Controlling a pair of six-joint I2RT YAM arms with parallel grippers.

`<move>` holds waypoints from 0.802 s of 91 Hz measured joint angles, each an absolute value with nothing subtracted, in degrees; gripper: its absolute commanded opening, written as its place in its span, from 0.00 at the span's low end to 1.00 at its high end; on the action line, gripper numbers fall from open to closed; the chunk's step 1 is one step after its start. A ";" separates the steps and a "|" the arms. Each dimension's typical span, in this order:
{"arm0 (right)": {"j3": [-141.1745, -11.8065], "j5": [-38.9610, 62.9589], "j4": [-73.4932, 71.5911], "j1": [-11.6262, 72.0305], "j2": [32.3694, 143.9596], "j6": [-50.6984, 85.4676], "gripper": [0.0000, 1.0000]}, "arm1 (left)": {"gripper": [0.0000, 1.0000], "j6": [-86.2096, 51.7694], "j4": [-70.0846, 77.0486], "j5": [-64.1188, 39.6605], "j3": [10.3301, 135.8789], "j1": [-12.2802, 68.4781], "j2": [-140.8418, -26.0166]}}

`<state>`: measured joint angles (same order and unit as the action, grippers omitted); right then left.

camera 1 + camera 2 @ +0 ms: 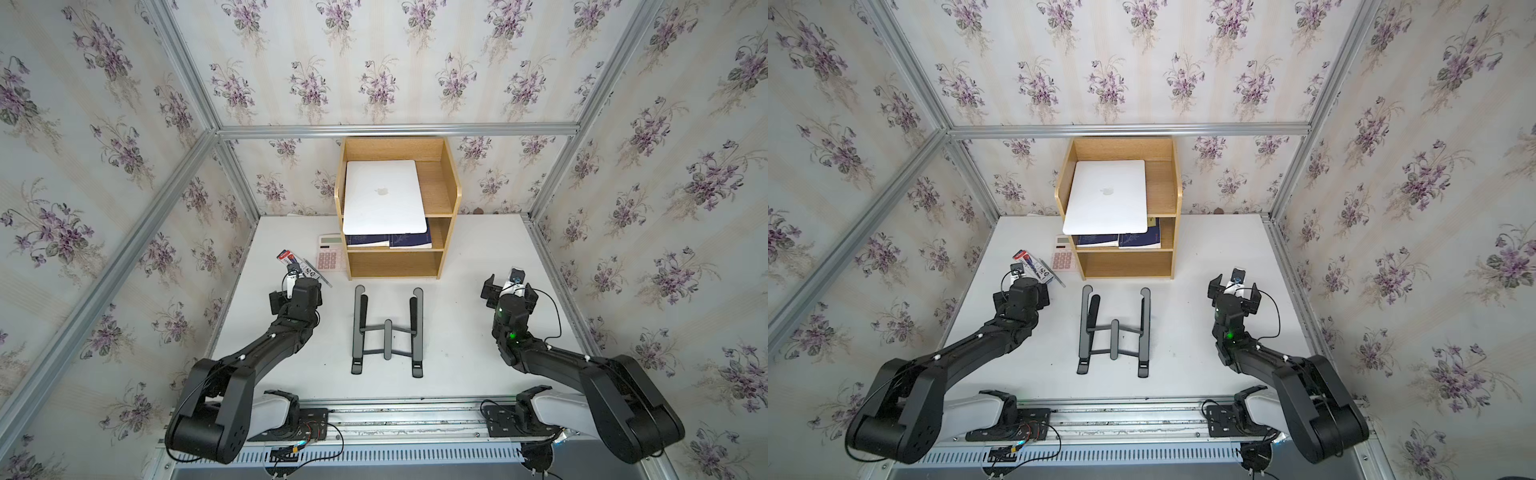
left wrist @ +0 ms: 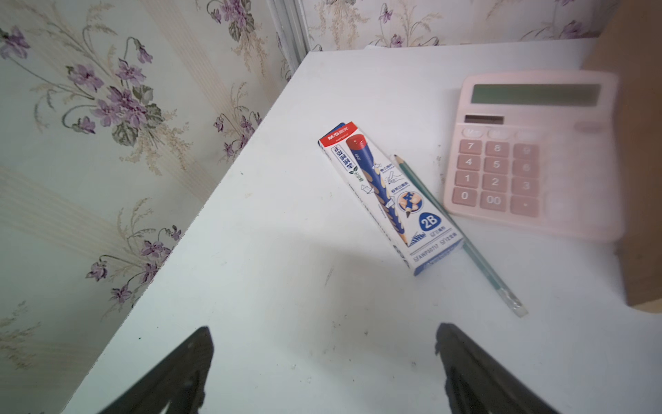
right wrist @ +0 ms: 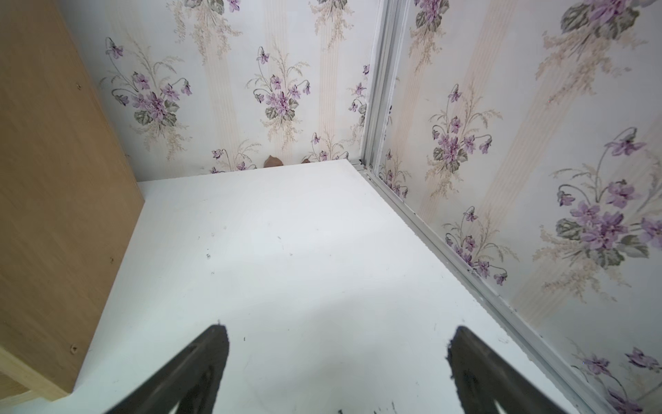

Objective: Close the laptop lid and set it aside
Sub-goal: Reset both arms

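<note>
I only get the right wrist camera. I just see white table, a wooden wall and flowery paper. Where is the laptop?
Observer: The laptop lies closed on the top tier of the wooden shelf, apple logo up, its front edge sticking out past the shelf.
Operator: Is the other arm holding it?
Observer: No. The left gripper is open with nothing between its fingers, near a pencil box and well apart from the laptop.
Operator: What's in the middle of the table?
Observer: A dark grey stand lies there between the two arms, with nothing on it.
</note>
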<state>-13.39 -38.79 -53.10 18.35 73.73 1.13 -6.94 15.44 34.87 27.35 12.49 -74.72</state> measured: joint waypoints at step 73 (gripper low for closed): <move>-11.11 -15.14 -75.92 5.98 88.66 0.01 1.00 | 0.99 0.62 43.88 7.01 22.02 0.86 -87.42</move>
